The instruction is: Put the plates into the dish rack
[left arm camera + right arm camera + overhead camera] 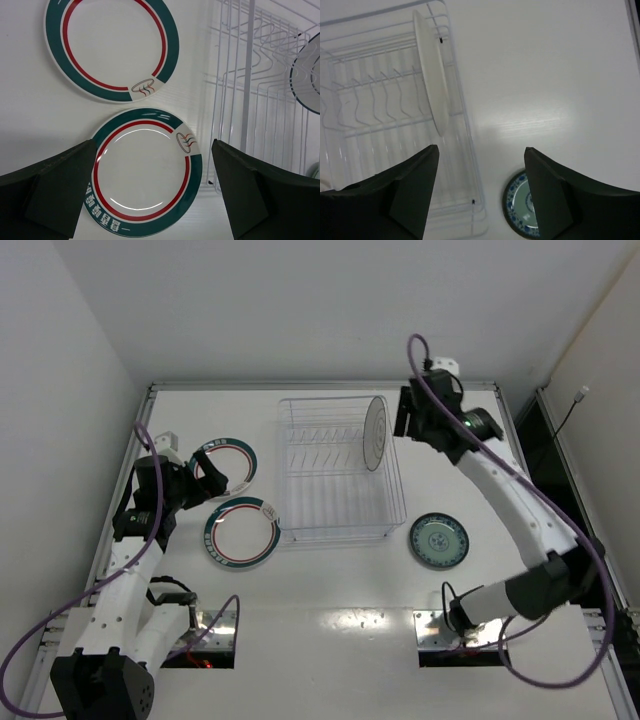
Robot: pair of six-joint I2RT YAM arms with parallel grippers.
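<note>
Pale plate (377, 432) is stood upright in the dish rack (335, 533) (right end). Teal plate (438, 540) and green-rimmed plates (242, 533) are laid flat on the table beside it. Left gripper (154, 145) and right gripper (481, 148) are spread wide, with nothing held.

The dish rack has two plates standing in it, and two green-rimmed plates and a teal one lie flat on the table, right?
Not quite: the top external view shows the dish rack holding only one, the pale plate, upright at its right end. The far green-rimmed plate, near green-rimmed plate and teal plate do lie flat on the table.
</note>
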